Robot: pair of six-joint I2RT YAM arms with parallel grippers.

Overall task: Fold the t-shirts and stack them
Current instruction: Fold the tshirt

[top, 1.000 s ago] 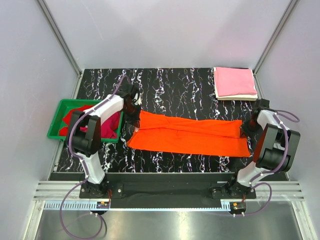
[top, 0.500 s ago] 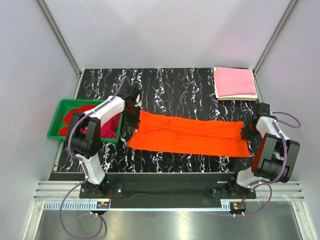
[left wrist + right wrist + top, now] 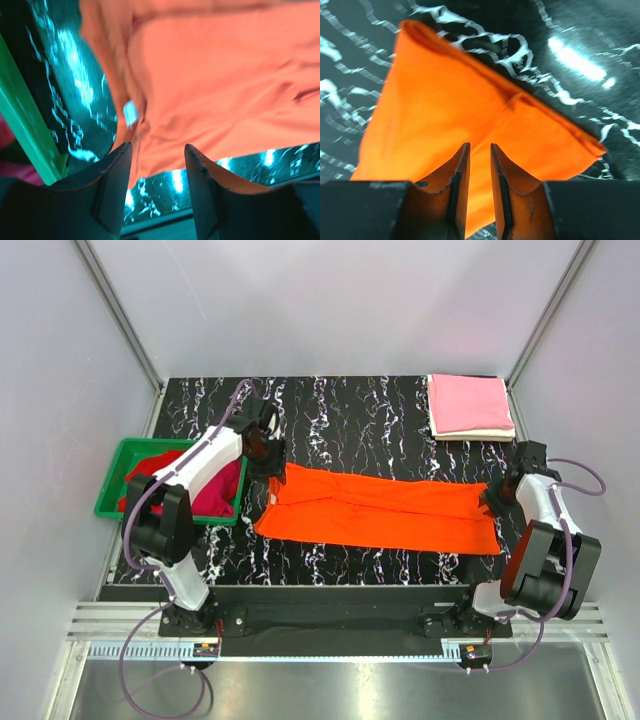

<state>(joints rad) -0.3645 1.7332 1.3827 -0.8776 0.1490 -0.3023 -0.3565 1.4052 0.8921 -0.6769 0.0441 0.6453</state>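
Pink shirt (image 3: 470, 405) sits folded on cream shirt (image 3: 478, 434) at 1 o'clock. Orange shirt (image 3: 380, 510) lies mid-table, half-folded. Left gripper (image 3: 157, 150) is spread, right gripper (image 3: 479, 147) slightly parted. Red shirts (image 3: 212, 497) wait in bin (image 3: 108, 492), 9 o'clock.

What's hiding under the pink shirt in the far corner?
A folded cream-white shirt lies under the pink shirt. Only its near edge peeks out. The rest is covered, so whether anything else lies beneath cannot be seen.
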